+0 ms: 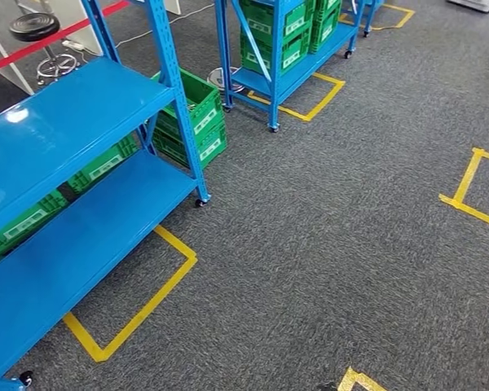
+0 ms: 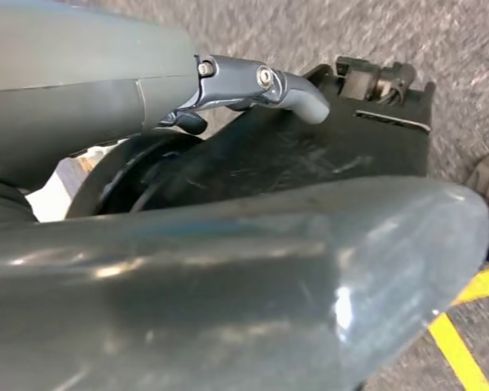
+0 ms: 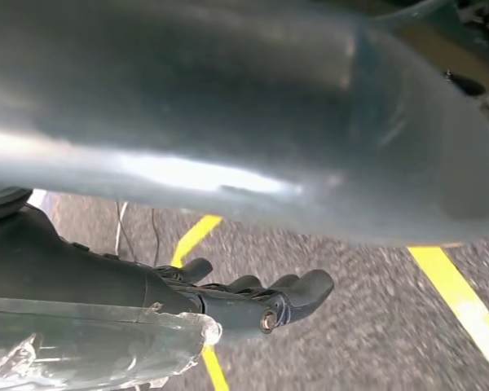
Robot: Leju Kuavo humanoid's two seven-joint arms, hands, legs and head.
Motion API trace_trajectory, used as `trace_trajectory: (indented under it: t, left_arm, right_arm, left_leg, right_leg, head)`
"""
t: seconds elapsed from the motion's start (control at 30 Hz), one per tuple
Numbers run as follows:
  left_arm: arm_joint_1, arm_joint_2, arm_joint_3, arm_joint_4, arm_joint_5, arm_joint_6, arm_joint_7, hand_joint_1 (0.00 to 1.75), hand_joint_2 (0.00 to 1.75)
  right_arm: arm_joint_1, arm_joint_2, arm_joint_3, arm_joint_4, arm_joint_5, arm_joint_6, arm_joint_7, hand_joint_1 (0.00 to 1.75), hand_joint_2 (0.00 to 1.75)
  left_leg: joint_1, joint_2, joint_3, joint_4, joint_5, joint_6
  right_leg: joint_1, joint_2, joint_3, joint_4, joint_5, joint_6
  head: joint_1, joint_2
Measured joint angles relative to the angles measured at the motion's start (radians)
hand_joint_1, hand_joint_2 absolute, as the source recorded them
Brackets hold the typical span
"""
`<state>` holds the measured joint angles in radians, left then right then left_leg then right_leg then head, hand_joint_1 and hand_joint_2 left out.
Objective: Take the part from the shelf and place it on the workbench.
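Observation:
A blue wheeled shelf (image 1: pixel 76 110) stands at the left in the head view, its upper board and lower board (image 1: pixel 88 236) bare and glossy. My left hand (image 2: pixel 242 269) hangs by my body over the grey carpet, thick thumb in front and a dark finger (image 2: pixel 266 81) stretched out straight, holding nothing. My right hand (image 3: pixel 254 301) also hangs low, its dark fingers extended together above the carpet and a yellow tape line, nothing in it.
Green crates (image 1: pixel 196 122) sit on the floor behind the near shelf. A second blue rack (image 1: pixel 279 57) stacked with green crates stands farther back. Yellow tape squares (image 1: pixel 138 314) mark the carpet. A stool (image 1: pixel 36 28) and red barrier line are at the far left.

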<state>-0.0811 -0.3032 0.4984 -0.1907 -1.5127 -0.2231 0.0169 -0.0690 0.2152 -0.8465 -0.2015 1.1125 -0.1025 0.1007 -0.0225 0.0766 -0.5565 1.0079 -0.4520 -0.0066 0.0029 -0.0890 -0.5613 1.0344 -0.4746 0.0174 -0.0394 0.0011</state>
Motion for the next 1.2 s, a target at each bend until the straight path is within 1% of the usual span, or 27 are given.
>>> trace_trajectory:
  t: [0.03, 0.07, 0.1, 0.13, 0.17, 0.23, 0.27, 0.3, 0.33, 0.37, 0.4, 0.47, 0.5, 0.53, 0.6, 0.67, 0.73, 0.77, 0.8, 0.83, 0.87, 0.9, 0.97, 1.03, 1.1, 1.13, 1.2]
  left_arm:
    - [0.002, 0.0, 0.0, 0.0, 0.004, -0.002, 0.0, 0.0, 0.0]
    - [0.003, 0.0, 0.0, 0.0, 0.01, -0.004, 0.0, 0.0, 0.0]
    - [0.005, 0.0, 0.0, 0.0, 0.014, -0.004, -0.002, 0.0, 0.0]
    - [0.004, 0.0, 0.0, 0.0, 0.018, -0.005, -0.003, 0.0, 0.0]
    - [0.004, -0.001, 0.001, 0.0, 0.019, -0.005, -0.004, 0.0, 0.0]
    - [0.002, -0.002, 0.001, 0.0, 0.02, -0.005, -0.005, 0.0, 0.0]
    - [0.001, -0.003, 0.001, 0.0, 0.02, -0.005, -0.006, 0.0, 0.0]
    - [0.001, -0.003, 0.001, 0.0, 0.02, -0.005, -0.006, 0.0, 0.0]
    - [0.001, -0.003, 0.001, 0.0, 0.02, -0.005, -0.007, 0.0, 0.0]
    - [0.0, -0.003, 0.001, 0.0, 0.02, -0.006, -0.008, 0.0, 0.0]
    - [-0.001, -0.004, 0.001, 0.0, 0.018, -0.006, -0.008, 0.0, 0.0]
    - [-0.005, -0.004, 0.001, 0.0, 0.011, -0.009, -0.006, 0.0, 0.0]
    - [-0.006, -0.004, 0.0, 0.0, 0.006, -0.01, -0.001, 0.0, 0.0]
    - [-0.008, -0.004, 0.0, 0.0, 0.002, -0.011, 0.005, 0.0, 0.0]
    - [-0.011, -0.004, -0.001, 0.0, 0.001, -0.02, 0.021, 0.0, 0.0]
    - [-0.018, -0.003, -0.002, 0.0, 0.006, -0.047, 0.037, 0.0, 0.0]
    - [-0.025, 0.0, -0.002, 0.0, 0.008, -0.068, 0.044, 0.0, 0.0]
    - [-0.028, 0.001, -0.002, -0.001, 0.008, -0.07, 0.043, 0.0, 0.0]
    - [-0.03, 0.002, -0.002, -0.002, 0.009, -0.07, 0.042, 0.0, 0.0]
    - [-0.031, 0.002, -0.002, -0.002, 0.009, -0.07, 0.041, 0.0, 0.0]
    - [-0.03, 0.003, -0.002, -0.003, 0.009, -0.07, 0.041, 0.0, 0.0]
    - [-0.027, 0.003, -0.002, -0.003, 0.008, -0.07, 0.041, 0.0, 0.0]
    - [-0.018, 0.003, -0.002, -0.003, 0.007, -0.071, 0.041, 0.0, 0.0]
    - [-0.012, 0.003, -0.002, -0.003, 0.008, -0.075, 0.04, 0.0, 0.0]
    - [-0.011, 0.003, -0.002, -0.003, 0.014, -0.08, 0.036, 0.0, 0.0]
    - [-0.01, 0.003, -0.002, -0.003, 0.016, -0.08, 0.035, 0.0, 0.0]
    - [-0.012, 0.001, -0.002, -0.003, 0.018, -0.08, 0.036, 0.0, 0.0]
  right_arm:
    - [0.0, 0.0, 0.0, 0.0, 0.0, 0.0, 0.0, 0.0, 0.0]
    - [-0.001, 0.0, 0.0, 0.0, 0.0, 0.0, 0.001, 0.0, 0.0]
    - [-0.002, 0.0, -0.001, 0.0, 0.001, 0.001, 0.001, 0.0, 0.0]
    - [-0.003, 0.0, -0.001, 0.0, 0.001, 0.001, 0.001, 0.0, 0.0]
    - [-0.003, 0.0, -0.001, 0.0, 0.001, 0.001, 0.001, 0.0, 0.0]
    - [-0.001, 0.0, 0.0, 0.0, 0.001, 0.001, 0.001, 0.0, 0.0]
    - [0.001, 0.0, 0.0, 0.0, 0.001, 0.001, 0.001, 0.0, 0.0]
    - [0.002, 0.0, -0.001, 0.0, 0.001, 0.001, 0.002, 0.0, 0.0]
    - [0.003, 0.0, -0.001, 0.0, 0.001, 0.001, 0.002, 0.0, 0.0]
    - [0.003, 0.0, -0.001, 0.0, 0.002, 0.001, 0.002, 0.0, 0.0]
    - [0.003, 0.0, -0.001, 0.0, 0.003, 0.001, 0.0, 0.0, 0.0]
    - [0.002, 0.0, -0.001, 0.001, 0.009, 0.001, -0.006, 0.0, 0.0]
    - [0.001, 0.0, 0.0, 0.001, 0.012, 0.001, -0.009, 0.0, 0.0]
    - [0.0, 0.0, 0.0, 0.002, 0.014, 0.001, -0.01, 0.0, 0.0]
    - [-0.002, 0.001, 0.0, 0.002, 0.02, 0.006, -0.005, 0.0, 0.0]
    - [-0.003, 0.002, 0.001, 0.002, 0.026, 0.015, -0.002, 0.0, 0.0]
    - [-0.002, 0.003, 0.001, 0.002, 0.029, 0.021, -0.001, 0.0, 0.0]
    - [0.0, 0.003, 0.001, 0.002, 0.029, 0.022, -0.001, 0.0, 0.0]
    - [0.001, 0.003, 0.001, 0.002, 0.029, 0.022, -0.001, 0.0, 0.0]
    - [0.001, 0.003, 0.001, 0.002, 0.029, 0.022, 0.0, 0.0, 0.0]
    - [0.0, 0.003, 0.001, 0.002, 0.029, 0.022, 0.0, 0.0, 0.0]
    - [-0.001, 0.003, 0.001, 0.002, 0.029, 0.022, 0.0, 0.0, 0.0]
    - [-0.002, 0.003, 0.001, 0.002, 0.029, 0.022, -0.002, 0.0, 0.0]
    - [-0.001, 0.003, 0.001, 0.002, 0.029, 0.021, -0.005, 0.0, 0.0]
    - [-0.003, 0.003, 0.001, 0.002, 0.031, 0.021, -0.01, 0.0, 0.0]
    - [-0.005, 0.003, 0.002, 0.002, 0.032, 0.021, -0.013, 0.0, 0.0]
    - [-0.007, 0.003, 0.003, 0.002, 0.033, 0.02, -0.016, 0.0, 0.0]
  left_leg:
    - [-0.003, 0.0, 0.001, -0.012, -0.005, 0.004]
    - [-0.002, -0.012, 0.001, -0.018, -0.006, 0.009]
    - [0.001, -0.025, 0.001, -0.021, -0.002, 0.012]
    - [0.004, -0.038, 0.002, -0.024, 0.0, 0.017]
    - [0.009, -0.051, 0.005, -0.027, 0.003, 0.021]
    - [0.013, -0.075, 0.006, -0.028, 0.006, 0.026]
    - [0.014, -0.087, 0.006, -0.028, 0.006, 0.027]
    - [0.014, -0.101, 0.007, -0.028, 0.007, 0.028]
    - [0.015, -0.113, 0.008, -0.028, 0.006, 0.028]
    - [0.016, -0.127, 0.01, -0.028, 0.006, 0.026]
    - [0.017, -0.141, 0.013, -0.027, 0.005, 0.024]
    - [0.019, -0.166, 0.012, -0.021, 0.001, 0.013]
    - [0.019, -0.176, 0.009, -0.019, 0.001, 0.007]
    - [0.019, -0.185, 0.004, -0.018, 0.003, 0.001]
    - [0.023, -0.196, -0.002, -0.02, 0.007, -0.01]
    - [0.022, -0.158, -0.016, 0.007, -0.013, -0.021]
    - [0.019, -0.103, -0.062, 0.108, -0.071, -0.03]
    - [0.019, -0.092, -0.091, 0.174, -0.102, -0.032]
    - [0.019, -0.089, -0.111, 0.225, -0.12, -0.033]
    - [0.019, -0.089, -0.115, 0.247, -0.12, -0.031]
    - [0.019, -0.087, -0.102, 0.234, -0.101, -0.028]
    - [0.017, -0.08, -0.075, 0.189, -0.07, -0.023]
    - [0.008, -0.035, -0.015, 0.067, -0.015, -0.009]
    - [-0.001, -0.002, 0.015, -0.008, -0.008, 0.003]
    - [-0.001, -0.019, 0.015, -0.025, -0.014, 0.01]
    - [0.002, -0.032, 0.014, -0.027, -0.01, 0.013]
    - [0.01, -0.055, 0.019, -0.033, -0.005, 0.02]
  right_leg:
    - [0.003, -0.012, 0.0, -0.001, -0.001, 0.004]
    - [0.004, -0.026, 0.002, -0.003, -0.001, 0.008]
    - [0.003, -0.029, 0.004, -0.003, -0.003, 0.013]
    - [0.002, -0.012, 0.0, 0.01, -0.014, 0.018]
    - [0.0, 0.014, -0.013, 0.042, -0.034, 0.024]
    - [-0.004, 0.072, -0.071, 0.164, -0.093, 0.031]
    - [-0.005, 0.081, -0.105, 0.231, -0.117, 0.033]
    - [-0.005, 0.084, -0.131, 0.275, -0.127, 0.035]
    - [-0.005, 0.085, -0.141, 0.288, -0.118, 0.035]
    - [-0.006, 0.087, -0.131, 0.257, -0.089, 0.035]
    - [-0.009, 0.096, -0.103, 0.193, -0.048, 0.036]
    - [-0.019, 0.144, -0.04, 0.058, 0.007, 0.039]
    - [-0.023, 0.164, -0.022, 0.02, 0.016, 0.038]
    - [-0.024, 0.175, -0.015, 0.005, 0.014, 0.034]
    - [-0.021, 0.157, -0.013, 0.001, 0.015, 0.021]
    - [-0.02, 0.133, -0.011, -0.002, 0.016, 0.006]
    - [-0.019, 0.106, -0.01, -0.004, 0.015, -0.005]
    - [-0.017, 0.09, -0.009, -0.004, 0.014, -0.008]
    - [-0.015, 0.074, -0.009, -0.004, 0.012, -0.01]
    - [-0.014, 0.058, -0.008, -0.004, 0.011, -0.011]
    - [-0.012, 0.045, -0.007, -0.004, 0.01, -0.011]
    - [-0.01, 0.033, -0.005, -0.004, 0.01, -0.011]
    - [-0.004, 0.013, -0.003, -0.003, 0.007, -0.008]
    - [0.002, -0.009, -0.006, -0.001, 0.006, -0.002]
    - [0.005, -0.033, -0.006, -0.003, 0.006, 0.007]
    - [0.004, -0.027, -0.006, 0.0, 0.002, 0.013]
    - [0.0, 0.022, -0.029, 0.056, -0.031, 0.025]
  head:
    - [0.0, 0.0]
    - [0.0, 0.0]
    - [0.0, 0.0]
    - [0.001, 0.0]
    - [0.003, 0.0]
    - [0.008, 0.0]
    - [0.008, 0.0]
    - [0.009, 0.0]
    - [0.009, 0.0]
    - [0.008, 0.0]
    - [0.009, 0.0]
    - [0.01, 0.0]
    - [0.01, 0.0]
    - [0.009, 0.0]
    - [0.009, 0.0]
    - [0.004, 0.0]
    - [-0.002, 0.0]
    - [-0.003, 0.0]
    - [-0.002, 0.0]
    - [-0.002, 0.0]
    - [-0.002, 0.0]
    - [-0.002, 0.0]
    - [-0.003, 0.0]
    - [-0.002, 0.0]
    - [-0.002, 0.0]
    - [-0.001, 0.0]
    - [0.001, 0.0]
